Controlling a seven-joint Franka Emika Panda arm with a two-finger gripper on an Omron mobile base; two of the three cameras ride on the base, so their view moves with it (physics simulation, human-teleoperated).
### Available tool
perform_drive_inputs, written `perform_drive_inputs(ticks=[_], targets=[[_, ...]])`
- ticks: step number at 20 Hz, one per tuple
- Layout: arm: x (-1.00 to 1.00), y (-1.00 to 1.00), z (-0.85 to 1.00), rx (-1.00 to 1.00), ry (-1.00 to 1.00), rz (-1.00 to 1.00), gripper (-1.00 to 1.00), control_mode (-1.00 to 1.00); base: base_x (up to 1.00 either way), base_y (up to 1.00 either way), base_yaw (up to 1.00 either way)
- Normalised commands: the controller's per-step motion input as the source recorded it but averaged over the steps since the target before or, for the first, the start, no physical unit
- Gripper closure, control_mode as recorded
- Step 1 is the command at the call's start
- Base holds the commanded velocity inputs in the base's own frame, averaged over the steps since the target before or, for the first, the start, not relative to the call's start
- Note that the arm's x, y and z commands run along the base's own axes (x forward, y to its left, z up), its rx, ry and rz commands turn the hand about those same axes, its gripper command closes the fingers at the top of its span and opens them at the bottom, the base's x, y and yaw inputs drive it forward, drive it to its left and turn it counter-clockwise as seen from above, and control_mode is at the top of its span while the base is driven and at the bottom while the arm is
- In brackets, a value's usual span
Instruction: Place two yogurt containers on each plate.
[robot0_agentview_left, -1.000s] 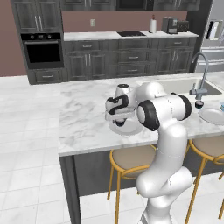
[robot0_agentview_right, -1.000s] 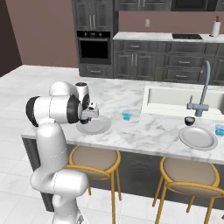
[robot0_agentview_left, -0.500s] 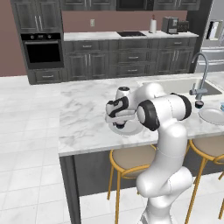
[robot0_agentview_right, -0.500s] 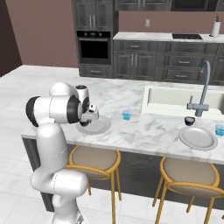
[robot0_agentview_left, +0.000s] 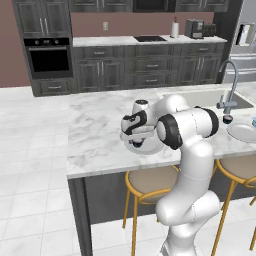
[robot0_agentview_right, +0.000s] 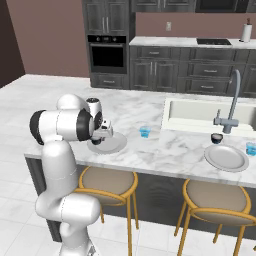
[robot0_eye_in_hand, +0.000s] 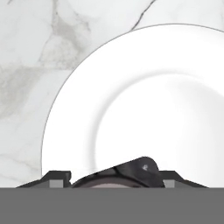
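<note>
My gripper (robot0_agentview_left: 136, 142) hangs low over the near plate (robot0_agentview_left: 156, 148), a round white dish at the island's front edge. In the hand view a dark yogurt container (robot0_eye_in_hand: 131, 170) sits between the fingertips, just above the plate (robot0_eye_in_hand: 144, 96), and the gripper (robot0_eye_in_hand: 114, 180) is shut on it. A light blue yogurt container (robot0_agentview_right: 145, 132) stands on the marble to the right of this plate (robot0_agentview_right: 115, 145). The second plate (robot0_agentview_right: 226, 157) lies by the sink, with a dark yogurt container (robot0_agentview_right: 216, 138) behind it and a light blue one (robot0_agentview_right: 251, 148) at its right.
A sink (robot0_agentview_right: 200, 112) with a tall faucet (robot0_agentview_right: 232, 102) is set into the island behind the second plate. Tan stools (robot0_agentview_right: 107, 180) stand under the front edge. Dark cabinets and an oven (robot0_agentview_right: 106, 55) line the back wall.
The hand has sunk a little toward the near plate with the dark container still between its fingers. The other cups and plates have not moved.
</note>
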Motion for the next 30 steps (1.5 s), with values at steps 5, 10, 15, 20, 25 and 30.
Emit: perform_drive_inputs(ticks=[5, 10, 15, 20, 25, 30], targets=[[0.00, 0.00, 0.00, 0.00, 0.00, 0.00, -1.00, -1.00, 0.00, 0.00, 0.00], [0.00, 0.00, 0.01, 0.00, 0.00, 0.00, -1.00, -1.00, 0.00, 0.00, 0.00], [0.00, 0.00, 0.31, 0.00, 0.00, 0.00, -1.00, -1.00, 0.00, 0.00, 0.00], [-0.04, -0.04, 0.48, 0.00, 0.00, 0.00, -1.00, -1.00, 0.00, 0.00, 0.00], [-0.10, -0.25, 0.39, 0.00, 0.00, 0.00, -1.00, -1.00, 0.00, 0.00, 0.00], [-0.02, -0.67, 0.09, 0.00, 0.00, 0.00, -1.00, -1.00, 0.00, 0.00, 0.00]])
